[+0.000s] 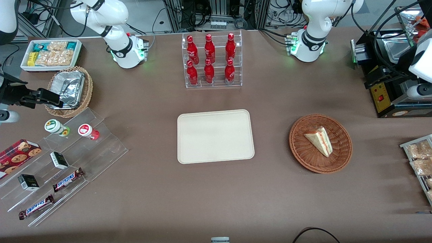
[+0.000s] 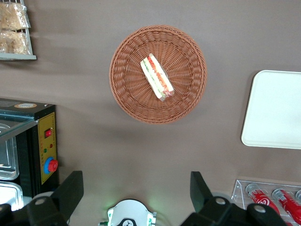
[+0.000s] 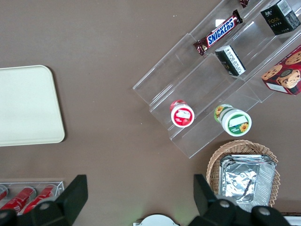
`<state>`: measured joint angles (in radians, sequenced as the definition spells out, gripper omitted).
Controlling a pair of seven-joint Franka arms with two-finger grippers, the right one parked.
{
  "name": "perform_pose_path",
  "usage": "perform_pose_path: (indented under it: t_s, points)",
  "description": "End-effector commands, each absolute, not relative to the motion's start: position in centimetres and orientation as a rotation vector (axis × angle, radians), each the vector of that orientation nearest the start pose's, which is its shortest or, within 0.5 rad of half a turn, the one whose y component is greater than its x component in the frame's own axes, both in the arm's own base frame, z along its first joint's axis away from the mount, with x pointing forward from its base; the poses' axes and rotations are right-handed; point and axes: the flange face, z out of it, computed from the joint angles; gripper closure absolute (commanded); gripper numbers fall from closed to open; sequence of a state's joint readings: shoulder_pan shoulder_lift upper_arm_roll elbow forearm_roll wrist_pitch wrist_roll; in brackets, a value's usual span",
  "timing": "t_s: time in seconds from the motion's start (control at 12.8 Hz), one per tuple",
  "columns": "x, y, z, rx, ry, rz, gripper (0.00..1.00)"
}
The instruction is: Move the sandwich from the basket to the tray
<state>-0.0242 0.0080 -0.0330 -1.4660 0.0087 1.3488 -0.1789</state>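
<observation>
Reddish-brown wicker basket (image 1: 320, 143) sits on the brown table (image 1: 216, 189) toward the working arm's end, w/ the sandwich (image 1: 319, 140) lying in it, roughly centred. Sandwich is a pale wedge; red & green filling stripes show along its cut edge in the left wrist view (image 2: 157, 77). Nothing touches it.

Cream tray (image 1: 215, 136) lies flat mid-table, beside the basket but apart from it, bare table between. Same tray's rounded edge shows in the wrist view (image 2: 275, 110).

Left gripper (image 2: 136, 188) hangs high above the table, well clear of the basket (image 2: 158, 74), looking straight down on it. Fingers (image 2: 70, 190) are spread wide, holding nothing; brown cloth shows between them.

Farther from the front camera than the tray: clear rack of red bottles (image 1: 212, 60). Toward the parked arm's end: tan basket w/ foil container (image 1: 69, 89), white bin of snack packets (image 1: 51, 54), clear stepped shelf (image 1: 64, 162) w/ candy bars, small boxes & two cups. Black box w/ red button (image 1: 383, 96) stands toward the working arm's end.
</observation>
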Motion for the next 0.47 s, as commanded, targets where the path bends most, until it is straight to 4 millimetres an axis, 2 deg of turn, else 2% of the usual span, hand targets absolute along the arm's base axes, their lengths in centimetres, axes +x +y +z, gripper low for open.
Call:
perform_pose_path:
  t_s: [0.0, 0.24, 0.39]
  points:
    - [53.3, -3.3, 65.3, -3.114, -0.147, 0.180, 0.00]
    - [53.9, -3.2, 64.4, -3.130, -0.089, 0.173, 0.00]
    - [54.6, -2.9, 61.6, -3.125, -0.046, 0.157, 0.00]
